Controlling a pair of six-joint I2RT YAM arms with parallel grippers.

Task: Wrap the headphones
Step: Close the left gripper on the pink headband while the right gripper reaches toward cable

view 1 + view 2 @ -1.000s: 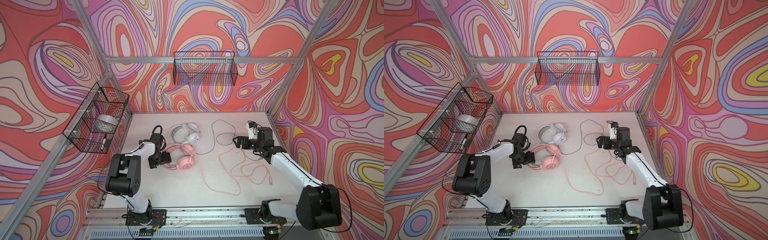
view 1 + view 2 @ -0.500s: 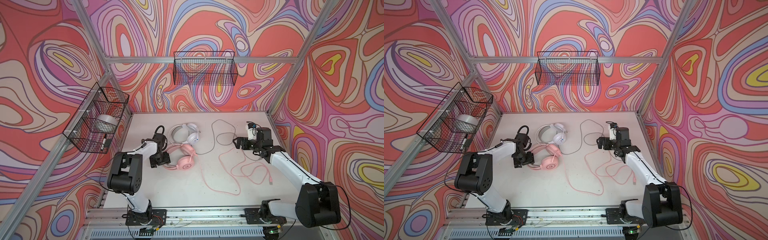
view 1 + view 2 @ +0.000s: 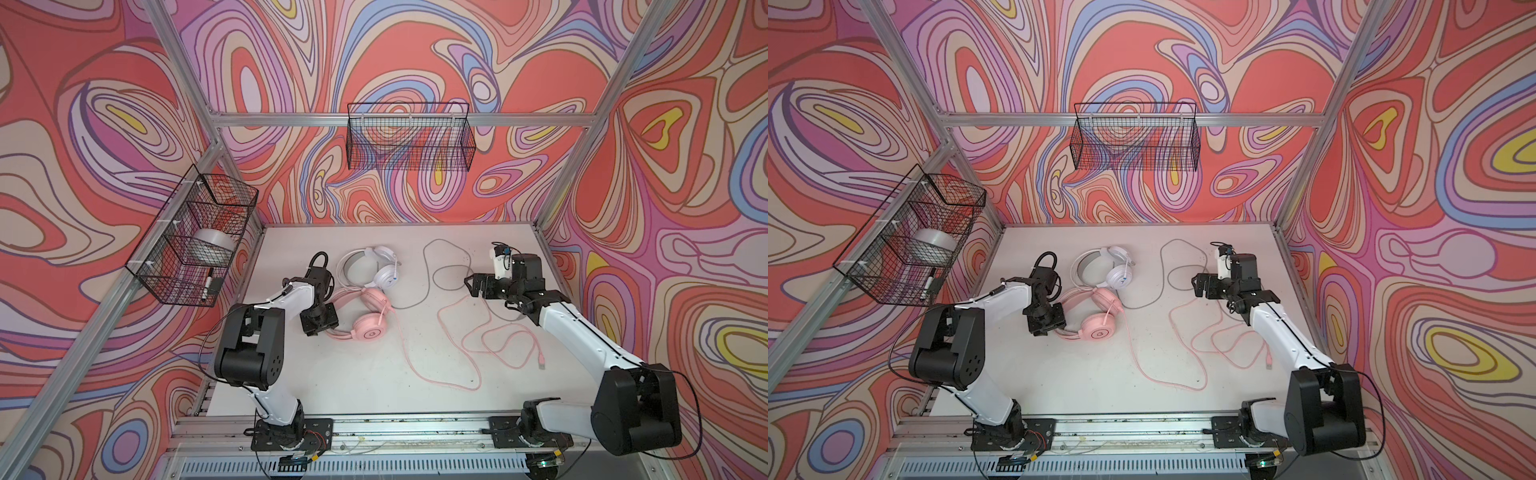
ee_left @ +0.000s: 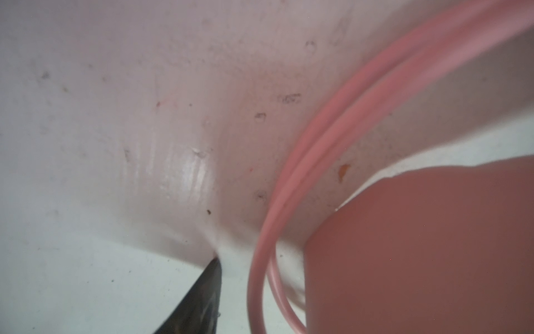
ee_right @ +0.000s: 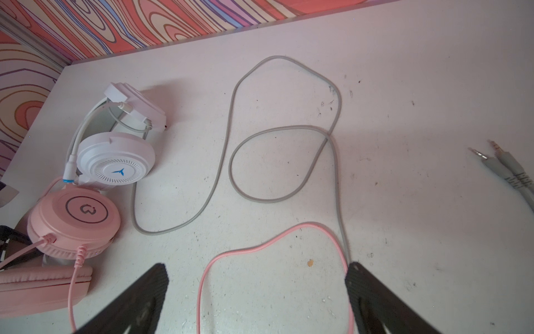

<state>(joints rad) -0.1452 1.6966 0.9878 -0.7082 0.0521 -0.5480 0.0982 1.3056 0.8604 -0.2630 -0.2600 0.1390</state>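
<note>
Cables (image 5: 310, 222) sprawl over open table (image 3: 353, 382) beneath wide-spread right gripper (image 5: 257, 269); left gripper (image 3: 321, 323), spread unclear, crowds pink headset (image 3: 371, 330).

No words or numbers to read anywhere from where I stand, only marks. The white headset (image 5: 115, 162) carries a small blue three-pointed emblem in the middle of its earcup, ringed by fine slots. The pink headset (image 5: 73, 219) has a dark ring on its earcup with a little curled glyph and a dot inside (a logo, not letters I can spell out). The grey plugs (image 5: 502, 164) bear dark printed marks, too small to read.
</note>
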